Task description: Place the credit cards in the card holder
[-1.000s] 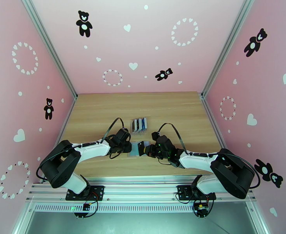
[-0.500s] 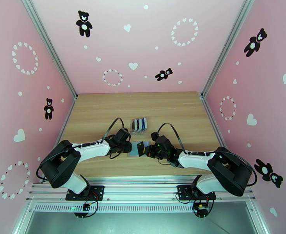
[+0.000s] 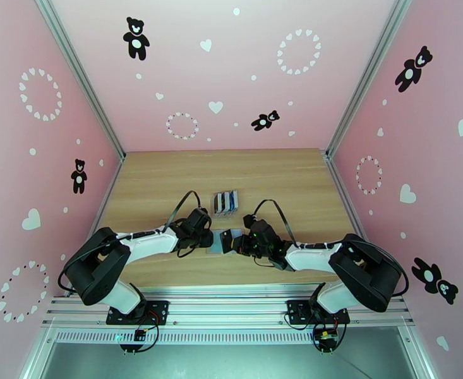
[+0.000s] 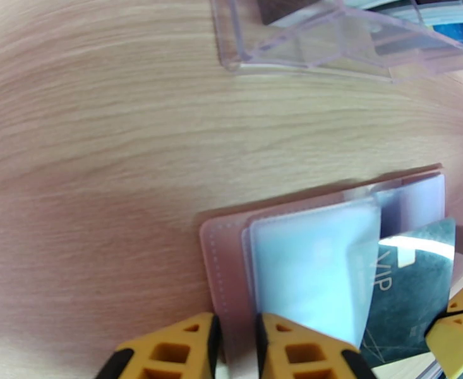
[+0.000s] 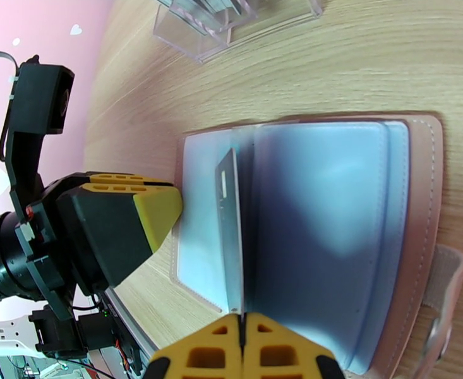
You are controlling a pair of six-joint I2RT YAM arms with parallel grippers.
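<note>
Your right hand (image 5: 241,330) is pressed together on one dark teal credit card (image 5: 230,247). It carries the card edge-on, with the long axis running away from the fingertips and along the fold of the open card holder (image 5: 424,203). Your left hand (image 4: 234,341) is nipped on the holder's left cover edge, which looks meant to steady it on the worktop (image 3: 162,178).

The coming move turns on one relation: the holder lies directly under the card, between your two hands. The right hand is the one to feed the card in — the left only braces.

In the left wrist view the card's leading corner seems to sit beneath a lifted clear sleeve (image 4: 307,266). I cannot tell whether it is truly inside the pocket.

Count:
- one worktop
- one card holder
- one clear slotted stand (image 3: 226,202), just beyond the holder and apart from it
- one card in hand
- a few more cards (image 4: 439,7) in the stand — too crowded to number
</note>
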